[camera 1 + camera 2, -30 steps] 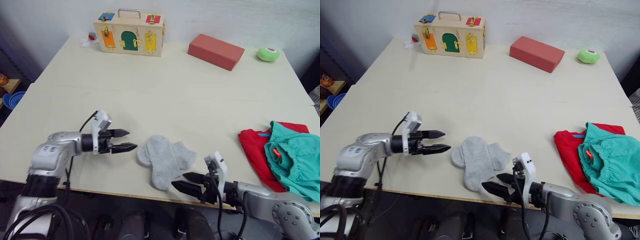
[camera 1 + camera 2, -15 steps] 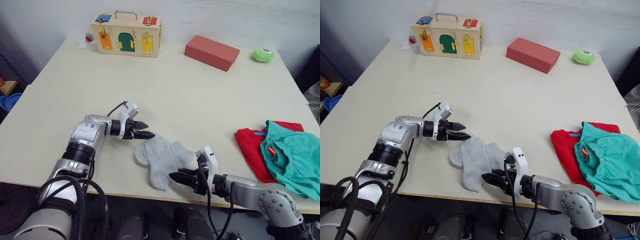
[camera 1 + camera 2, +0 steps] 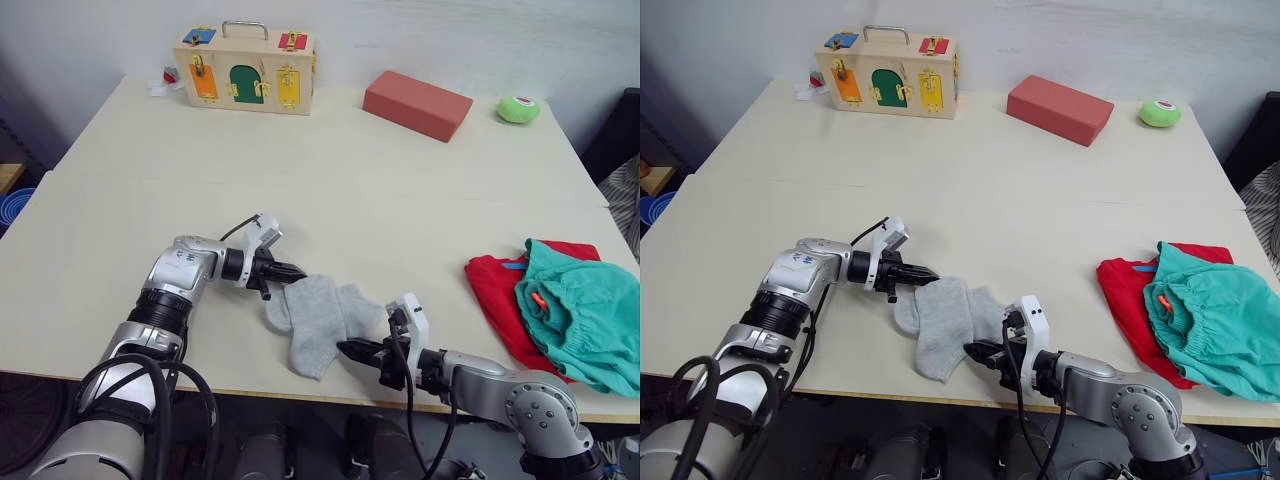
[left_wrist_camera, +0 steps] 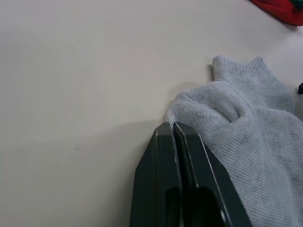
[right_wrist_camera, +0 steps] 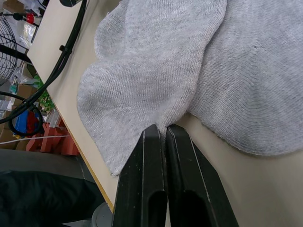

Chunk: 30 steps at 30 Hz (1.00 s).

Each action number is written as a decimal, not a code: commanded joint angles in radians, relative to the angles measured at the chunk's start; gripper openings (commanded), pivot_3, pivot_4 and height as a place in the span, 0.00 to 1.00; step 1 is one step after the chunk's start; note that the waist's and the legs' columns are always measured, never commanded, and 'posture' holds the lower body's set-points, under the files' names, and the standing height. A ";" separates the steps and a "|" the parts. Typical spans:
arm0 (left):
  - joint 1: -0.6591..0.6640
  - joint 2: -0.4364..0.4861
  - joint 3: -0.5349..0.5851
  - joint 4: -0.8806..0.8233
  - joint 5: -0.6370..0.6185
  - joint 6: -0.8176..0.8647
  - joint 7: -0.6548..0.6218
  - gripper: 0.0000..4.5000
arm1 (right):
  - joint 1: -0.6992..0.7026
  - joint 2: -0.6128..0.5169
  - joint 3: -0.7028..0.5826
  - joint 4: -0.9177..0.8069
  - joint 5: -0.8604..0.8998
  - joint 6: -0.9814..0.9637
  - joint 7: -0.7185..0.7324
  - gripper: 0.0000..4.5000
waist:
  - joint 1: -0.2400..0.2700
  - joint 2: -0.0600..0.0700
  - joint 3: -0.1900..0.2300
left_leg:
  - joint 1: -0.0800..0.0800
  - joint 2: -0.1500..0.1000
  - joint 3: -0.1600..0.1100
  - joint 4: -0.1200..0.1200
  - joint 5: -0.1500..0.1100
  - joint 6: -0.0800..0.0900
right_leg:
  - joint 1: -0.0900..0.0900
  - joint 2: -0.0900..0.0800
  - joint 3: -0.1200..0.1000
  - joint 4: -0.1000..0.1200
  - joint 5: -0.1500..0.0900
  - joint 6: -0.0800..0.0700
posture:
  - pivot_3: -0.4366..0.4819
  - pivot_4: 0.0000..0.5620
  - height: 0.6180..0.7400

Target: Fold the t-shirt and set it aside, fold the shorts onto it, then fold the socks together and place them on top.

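The light grey socks [image 3: 320, 318] lie overlapped near the table's front edge. My left gripper [image 3: 298, 273] is at their far left corner, shut, with the bunched sock edge [image 4: 199, 106] pinched at its tips [image 4: 173, 125]. On their near right edge my right gripper [image 3: 345, 348] is also shut, cloth drawn into its tips [image 5: 164, 127]. The red t-shirt [image 3: 495, 295] lies folded at the right, and the teal shorts [image 3: 580, 320] with the orange cord rest on top of it.
At the back of the table [image 3: 330, 190] stand a wooden latch box [image 3: 245, 68], a red-brown block [image 3: 417, 104] and a green ball [image 3: 517, 109]. The socks lie close to the front edge [image 3: 230, 378].
Both grippers have gone from open to shut. The left one reached right to the socks' far corner; the right one pushed forward onto their near edge. The camera shifted slightly.
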 commanded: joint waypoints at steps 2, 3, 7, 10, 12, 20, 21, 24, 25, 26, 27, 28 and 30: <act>0.010 0.028 0.078 -0.066 -0.053 0.007 -0.017 0.01 | 0.016 -0.041 -0.032 -0.034 0.049 0.014 0.082 0.00 | 0.001 0.000 0.000 | -0.001 0.000 0.000 0.000 0.000 0.000 | -0.001 0.000 0.000 0.000 0.000 0.000 | 0.48 0.27 1.00; 0.015 0.034 0.091 -0.082 -0.063 0.018 -0.014 0.01 | 0.013 -0.061 -0.043 -0.040 0.061 0.022 0.102 0.00 | 0.000 0.000 0.000 | -0.001 0.000 0.000 0.000 0.000 0.000 | -0.001 0.000 0.000 0.000 0.000 0.000 | 0.48 0.27 1.00; 0.060 0.069 0.136 -0.199 -0.104 0.084 0.003 0.01 | -0.033 -0.149 -0.090 -0.029 0.124 0.054 0.165 0.00 | -0.001 0.001 0.001 | -0.002 0.000 0.000 0.000 0.000 0.001 | -0.001 0.000 0.000 0.000 0.000 0.000 | 0.48 0.27 1.00; 0.106 0.081 0.165 -0.302 -0.138 0.147 0.035 0.01 | -0.074 -0.198 -0.107 -0.002 0.146 0.077 0.194 0.00 | 0.000 0.001 0.001 | -0.002 0.000 0.000 0.000 -0.001 0.001 | 0.000 0.000 -0.001 0.000 0.000 0.000 | 0.48 0.27 1.00; 0.157 0.087 0.194 -0.396 -0.169 0.199 0.068 0.01 | -0.121 -0.228 -0.118 0.033 0.153 0.091 0.219 0.00 | 0.000 0.001 0.002 | -0.002 0.000 0.000 -0.001 -0.001 0.001 | 0.000 0.000 -0.001 -0.001 0.000 0.000 | 0.48 0.27 1.00; 0.365 0.059 0.327 -0.762 -0.279 0.412 0.308 0.01 | -0.316 -0.308 -0.087 0.200 0.090 0.168 0.364 0.00 | 0.003 0.003 0.004 | -0.003 0.000 -0.001 -0.001 -0.001 0.001 | 0.000 0.000 -0.001 -0.001 0.000 0.000 | 0.48 0.27 1.00; 0.385 0.050 0.343 -0.798 -0.292 0.436 0.338 0.01 | -0.340 -0.316 -0.081 0.224 0.074 0.177 0.387 0.00 | 0.005 0.003 0.004 | -0.003 0.000 -0.001 -0.001 -0.001 0.001 | 0.000 0.000 -0.001 -0.001 0.000 0.000 | 0.48 0.27 1.00; 0.441 0.019 0.391 -0.881 -0.323 0.488 0.422 0.01 | -0.421 -0.366 -0.042 0.294 0.004 0.201 0.496 0.00 | 0.006 0.004 0.005 | -0.003 -0.001 -0.001 0.000 -0.001 0.001 | 0.000 0.000 0.000 -0.002 0.001 0.001 | 0.48 0.27 1.00; 0.457 0.002 0.408 -0.906 -0.332 0.504 0.453 0.01 | -0.453 -0.388 -0.022 0.322 -0.026 0.206 0.539 0.00 | 0.006 0.004 0.005 | -0.003 -0.001 -0.001 0.000 -0.001 0.002 | 0.000 0.000 0.000 -0.003 0.001 0.001 | 0.48 0.27 1.00; 0.473 -0.013 0.420 -0.932 -0.343 0.523 0.479 0.01 | -0.481 -0.406 0.001 0.346 -0.059 0.203 0.585 0.00 | 0.006 0.004 0.005 | -0.003 -0.001 -0.001 0.000 -0.001 0.002 | 0.000 0.000 0.000 -0.005 0.001 0.002 | 0.48 0.27 1.00; 0.490 -0.028 0.430 -0.963 -0.358 0.542 0.502 0.01 | -0.512 -0.416 0.023 0.375 -0.091 0.197 0.626 0.00 | 0.006 0.004 0.005 | -0.003 -0.001 -0.001 0.000 -0.001 0.001 | 0.001 0.000 0.000 -0.006 0.001 0.002 | 0.48 0.27 1.00; 0.510 -0.047 0.440 -0.999 -0.372 0.562 0.528 0.01 | -0.545 -0.418 0.044 0.403 -0.117 0.195 0.662 0.00 | 0.006 0.004 0.005 | -0.003 -0.001 -0.001 0.000 -0.001 0.001 | 0.001 0.000 0.000 -0.006 0.001 0.002 | 0.48 0.27 1.00; 0.536 -0.077 0.456 -1.044 -0.397 0.592 0.571 0.01 | -0.591 -0.417 0.076 0.440 -0.159 0.194 0.724 0.00 | 0.006 0.004 0.005 | -0.003 -0.001 -0.001 -0.001 -0.001 0.001 | 0.001 0.000 -0.001 -0.006 0.001 0.002 | 0.48 0.27 1.00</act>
